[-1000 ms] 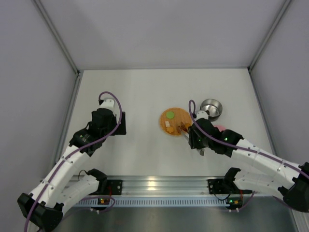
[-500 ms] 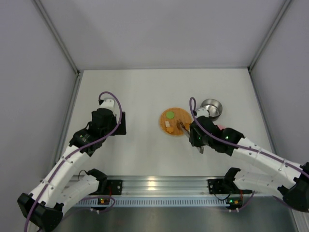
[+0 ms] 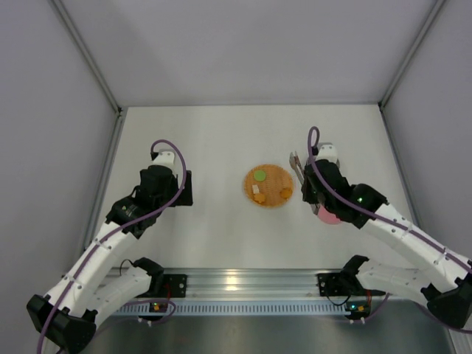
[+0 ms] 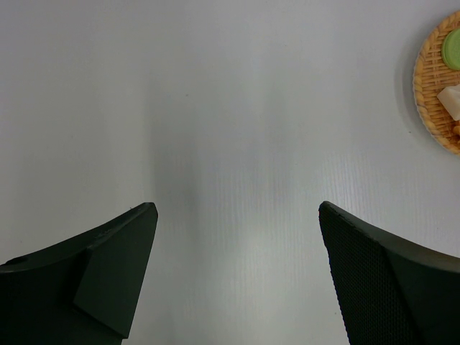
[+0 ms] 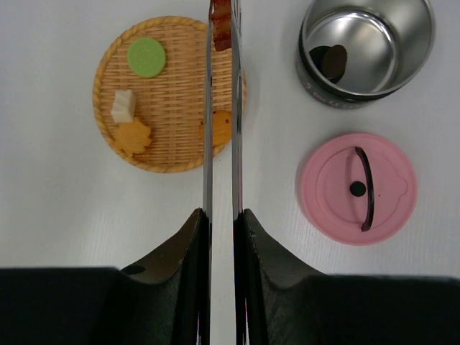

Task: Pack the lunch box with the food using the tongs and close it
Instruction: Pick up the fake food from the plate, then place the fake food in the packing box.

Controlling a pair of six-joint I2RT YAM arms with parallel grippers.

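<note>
Over the table, top view: tongs point(image 3: 294, 161) jut from the right arm, just beside the woven plate point(image 3: 274, 179); pink lid point(image 3: 330, 216) partly hidden.
Left wrist: left gripper point(image 4: 237, 215) spread wide, holding nothing.
Right wrist: right gripper point(image 5: 221, 219) clamps the tongs, whose tips pinch a red-brown piece point(image 5: 221, 21); steel bowl point(image 5: 320, 88) holds a black piece point(image 5: 330, 61), lid lying near it.

The plate point(image 5: 108, 79) sits near the middle of the table point(image 3: 214, 140), slightly toward its right edge, with four pieces of food point(image 5: 132, 135) on it. Right of the plate stands the lunch box point(image 5: 316, 83), one piece inside; its lid point(image 5: 327, 183) lies just before it, toward the near edge. The tongs point(image 5: 208, 129) run from between the fingers of my right pincer point(image 5: 221, 223) out over the plate's right rim, a piece between their tips. My left pincer point(image 4: 237, 208) hangs well left of the plate.
</note>
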